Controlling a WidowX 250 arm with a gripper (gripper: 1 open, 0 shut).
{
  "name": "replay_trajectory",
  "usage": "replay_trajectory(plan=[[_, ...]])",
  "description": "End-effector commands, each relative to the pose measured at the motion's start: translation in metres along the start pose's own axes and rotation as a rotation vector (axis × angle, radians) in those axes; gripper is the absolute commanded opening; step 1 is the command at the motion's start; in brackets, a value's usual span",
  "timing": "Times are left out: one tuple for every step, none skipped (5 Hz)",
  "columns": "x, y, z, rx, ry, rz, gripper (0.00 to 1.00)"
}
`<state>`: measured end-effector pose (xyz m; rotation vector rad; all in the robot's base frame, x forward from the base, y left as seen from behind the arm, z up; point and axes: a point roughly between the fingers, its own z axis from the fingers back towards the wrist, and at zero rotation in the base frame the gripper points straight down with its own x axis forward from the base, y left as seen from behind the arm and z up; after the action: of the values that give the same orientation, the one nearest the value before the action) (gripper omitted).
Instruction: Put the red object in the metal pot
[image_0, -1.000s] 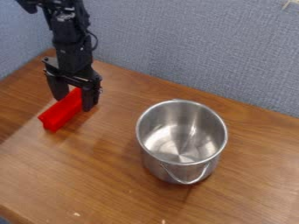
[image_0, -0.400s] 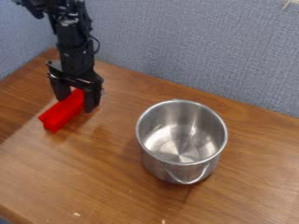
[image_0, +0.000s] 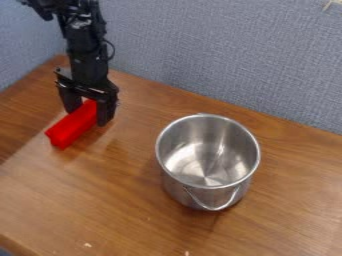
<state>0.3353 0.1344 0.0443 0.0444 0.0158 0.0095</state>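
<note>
Hovering my gripper with jaws wide apart around the far end of the red block, which lies on the table; gripping, lifting and dropping into the empty pot remain.

One red object lies at the left of the frame. One metal pot stands at lower right. One gripper and one wooden table complete the count.

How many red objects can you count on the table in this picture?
1. The red object lies at the table's left, under the open pincer, left of the metal pot. None visible in the pot.
</note>
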Motion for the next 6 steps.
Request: replay_trajectory(plan=[[0.0034, 0.0086, 0.0059, 0.011, -0.015, 0.013, 1.00], [0.0033, 0.0103, 0.0013, -0.002, -0.001, 0.020, 1.00], [0.0062, 0.0110, -0.0023, -0.007, 0.003, 0.025, 0.00], [0.0055, 0.0086, -0.0010, -0.012, 0.004, 0.029, 0.00], [0.0047, 0.0061, 0.0005, -0.017, 0.004, 0.032, 0.00], [0.0040, 0.0039, 0.0019, -0.022, 0.005, 0.035, 0.00]])
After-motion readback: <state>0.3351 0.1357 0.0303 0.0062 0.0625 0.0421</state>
